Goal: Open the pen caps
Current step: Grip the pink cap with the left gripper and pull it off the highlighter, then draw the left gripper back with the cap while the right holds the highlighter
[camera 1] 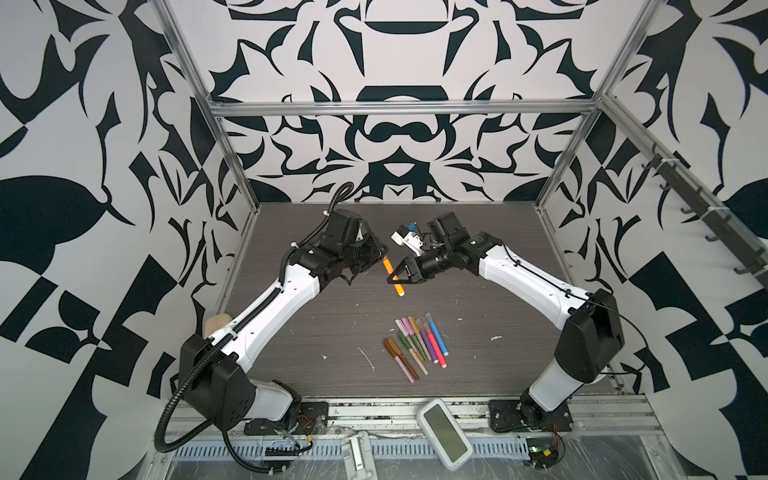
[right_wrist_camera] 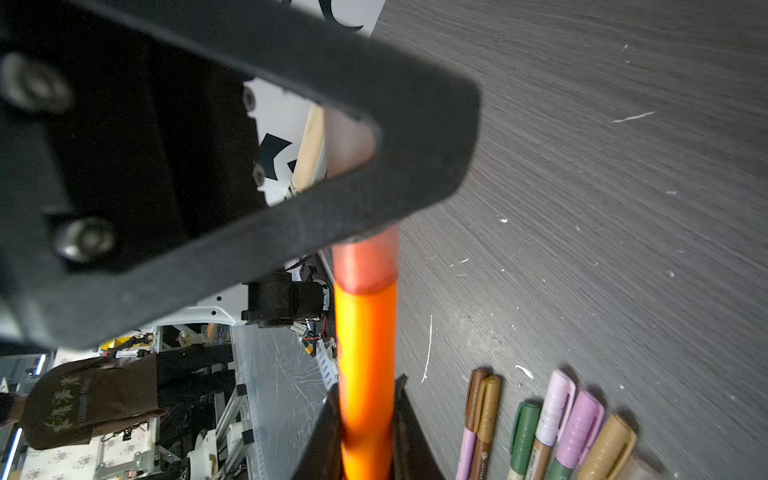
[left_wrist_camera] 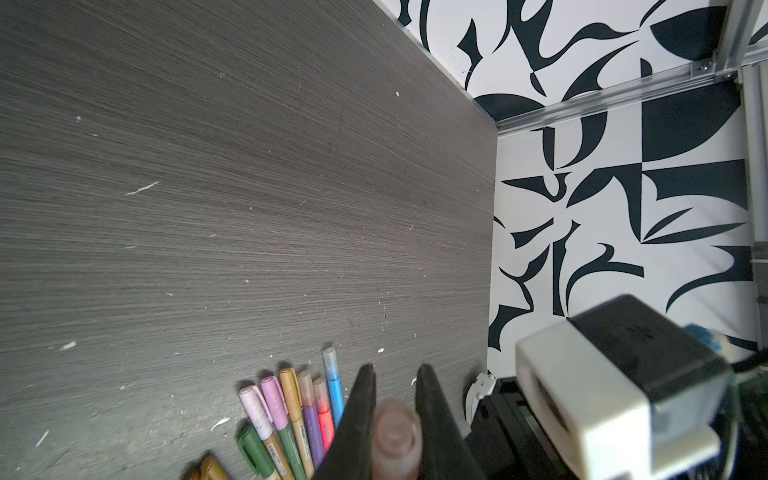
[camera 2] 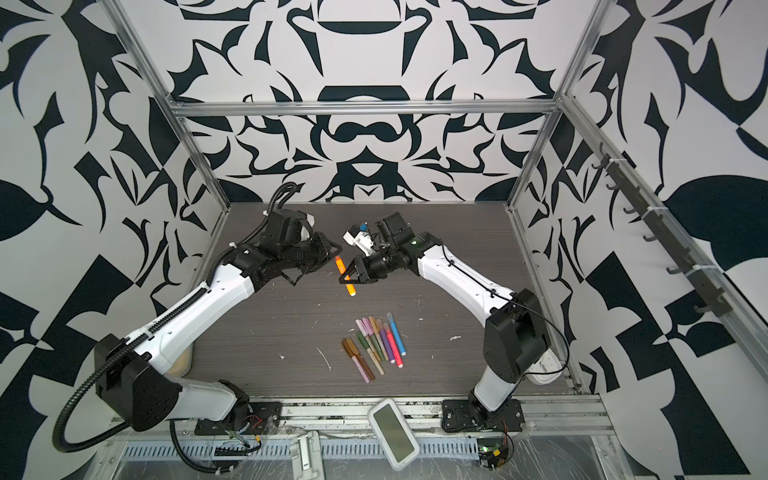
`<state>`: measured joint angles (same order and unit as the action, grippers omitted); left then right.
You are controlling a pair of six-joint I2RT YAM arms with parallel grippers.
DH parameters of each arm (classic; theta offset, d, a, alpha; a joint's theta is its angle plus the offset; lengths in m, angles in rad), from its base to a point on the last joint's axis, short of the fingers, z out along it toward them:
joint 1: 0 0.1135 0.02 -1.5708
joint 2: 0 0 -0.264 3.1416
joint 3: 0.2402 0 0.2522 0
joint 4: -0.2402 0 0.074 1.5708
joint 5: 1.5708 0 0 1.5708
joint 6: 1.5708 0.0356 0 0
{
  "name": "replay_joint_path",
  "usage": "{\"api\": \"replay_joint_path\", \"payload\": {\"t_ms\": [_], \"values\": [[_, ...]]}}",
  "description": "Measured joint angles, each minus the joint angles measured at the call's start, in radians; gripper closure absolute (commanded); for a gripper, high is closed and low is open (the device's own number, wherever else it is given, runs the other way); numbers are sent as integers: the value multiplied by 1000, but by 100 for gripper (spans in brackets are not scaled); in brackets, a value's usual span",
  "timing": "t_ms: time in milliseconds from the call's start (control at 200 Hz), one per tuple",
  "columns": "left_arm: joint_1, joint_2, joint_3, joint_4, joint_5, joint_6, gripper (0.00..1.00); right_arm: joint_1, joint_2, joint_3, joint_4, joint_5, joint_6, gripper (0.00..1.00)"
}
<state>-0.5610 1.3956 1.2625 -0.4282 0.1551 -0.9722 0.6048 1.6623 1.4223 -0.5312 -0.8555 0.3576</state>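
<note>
An orange pen (camera 1: 400, 289) (camera 2: 351, 290) hangs in the air over the middle of the table, between my two grippers. My right gripper (camera 1: 397, 277) (right_wrist_camera: 366, 384) is shut on its orange barrel (right_wrist_camera: 365, 332). My left gripper (camera 1: 381, 253) (left_wrist_camera: 395, 370) is shut on the translucent reddish pen cap (left_wrist_camera: 395, 432) (right_wrist_camera: 363, 266) at the pen's far end. The cap sits on the barrel. Several capped pens (camera 1: 419, 345) (camera 2: 378, 345) lie in a row on the table nearer the front, also seen in the left wrist view (left_wrist_camera: 291, 415) and the right wrist view (right_wrist_camera: 552, 428).
A white handheld device (camera 1: 444, 432) with a grey screen lies on the front rail. A tan object (camera 1: 216, 324) sits behind the left arm. White scraps (camera 1: 365, 357) dot the dark wood table (camera 1: 498, 374). Metal frame posts stand at the corners.
</note>
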Motion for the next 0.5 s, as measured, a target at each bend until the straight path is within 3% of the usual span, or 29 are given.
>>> {"api": "replay_joint_path", "payload": {"t_ms": [180, 310, 435, 500], "values": [[42, 6, -11, 2, 57, -20, 100, 4, -33, -57, 42, 40, -13, 100], [136, 31, -5, -21, 232, -26, 100, 19, -130, -182, 178, 135, -29, 100], [341, 152, 148, -19, 134, 31, 100, 21, -347, -412, 31, 154, -17, 100], [406, 217, 241, -17, 87, 64, 100, 20, -424, -472, -41, 166, -12, 100]]}}
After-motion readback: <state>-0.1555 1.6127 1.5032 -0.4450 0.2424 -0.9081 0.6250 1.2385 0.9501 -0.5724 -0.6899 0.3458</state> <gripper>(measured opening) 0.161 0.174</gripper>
